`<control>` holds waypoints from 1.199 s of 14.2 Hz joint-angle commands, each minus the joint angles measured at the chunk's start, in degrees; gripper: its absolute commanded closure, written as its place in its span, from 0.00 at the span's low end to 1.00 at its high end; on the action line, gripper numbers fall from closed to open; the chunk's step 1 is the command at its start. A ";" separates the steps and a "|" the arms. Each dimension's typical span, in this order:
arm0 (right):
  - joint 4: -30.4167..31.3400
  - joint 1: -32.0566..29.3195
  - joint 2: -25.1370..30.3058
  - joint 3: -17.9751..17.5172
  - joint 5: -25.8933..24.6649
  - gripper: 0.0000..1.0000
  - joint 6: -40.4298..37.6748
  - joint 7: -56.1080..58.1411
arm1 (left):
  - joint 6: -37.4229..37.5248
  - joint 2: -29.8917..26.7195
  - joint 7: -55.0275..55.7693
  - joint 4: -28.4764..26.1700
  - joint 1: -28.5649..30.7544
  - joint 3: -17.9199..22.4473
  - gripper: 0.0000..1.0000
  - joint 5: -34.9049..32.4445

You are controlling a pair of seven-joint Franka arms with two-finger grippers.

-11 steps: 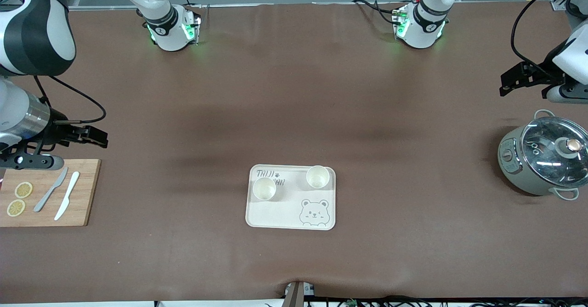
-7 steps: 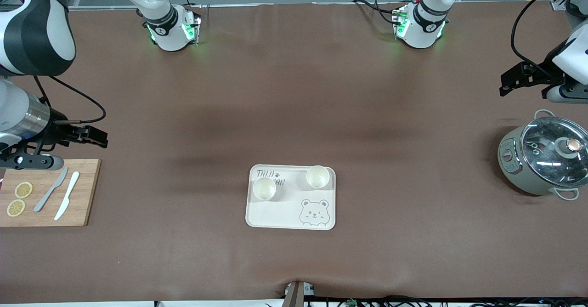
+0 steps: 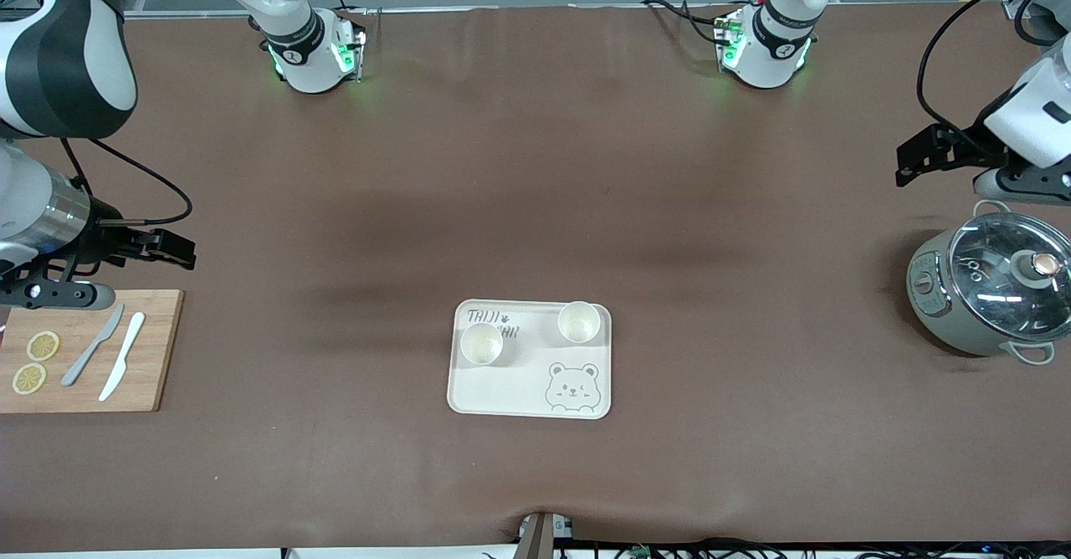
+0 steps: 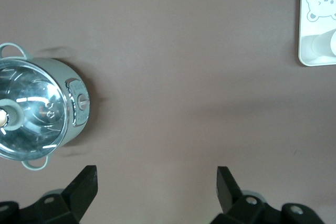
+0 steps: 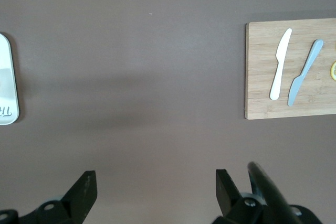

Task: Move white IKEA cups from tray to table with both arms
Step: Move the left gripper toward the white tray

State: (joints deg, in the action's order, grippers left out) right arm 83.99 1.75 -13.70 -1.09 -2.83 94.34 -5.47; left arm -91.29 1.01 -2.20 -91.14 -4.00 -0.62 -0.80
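The left gripper [image 3: 912, 157] hangs in the air with its fingers [image 4: 84, 184] spread wide and nothing between them, over bare table at the left arm's end, just beside a grey-green pot [image 3: 987, 295] with a glass lid that stands a little nearer the front camera. The right gripper [image 3: 171, 249] is likewise wide and holding nothing, up over the table at the right arm's end, by the edge of a wooden cutting board [image 3: 155, 350]. On that board lie a grey knife [image 3: 90, 346] and a white knife [image 3: 122, 366] side by side, with two round yellow slices [image 3: 35, 362], probably lemon, toward the table's edge. Both arms are drawn back to their own ends, well apart from the middle. There, a cream tray [image 3: 519, 392] with a bear drawing in one corner lies flat on the brown table [image 3: 535, 166]. The two white cups [image 3: 530, 333] stand upright on it, mouths up, apart from each other along the tray's half farther from the front camera: one cup toward the right arm's end, partly covering some printed lettering, the other cup toward the left arm's end, just above the bear.
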 commanded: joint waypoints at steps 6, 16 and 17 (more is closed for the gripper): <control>1.44 -0.17 0.86 -0.23 -0.60 0.00 0.75 -1.04 | -3.96 11.55 13.17 7.20 -7.50 -2.28 0.00 -1.39; 1.44 -0.43 0.78 -0.14 -1.04 0.00 0.58 -0.86 | -26.72 16.12 24.95 -5.69 -15.59 -2.98 0.00 -0.78; 1.44 -0.43 0.78 -0.14 -1.04 0.00 0.66 -0.95 | -30.05 16.30 26.01 -7.98 -16.21 -2.98 0.00 -0.86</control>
State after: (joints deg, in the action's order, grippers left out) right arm 84.55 1.61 -13.71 -0.86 -2.87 94.41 -5.47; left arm -115.88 18.59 21.40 -93.98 -19.00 -3.40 -0.85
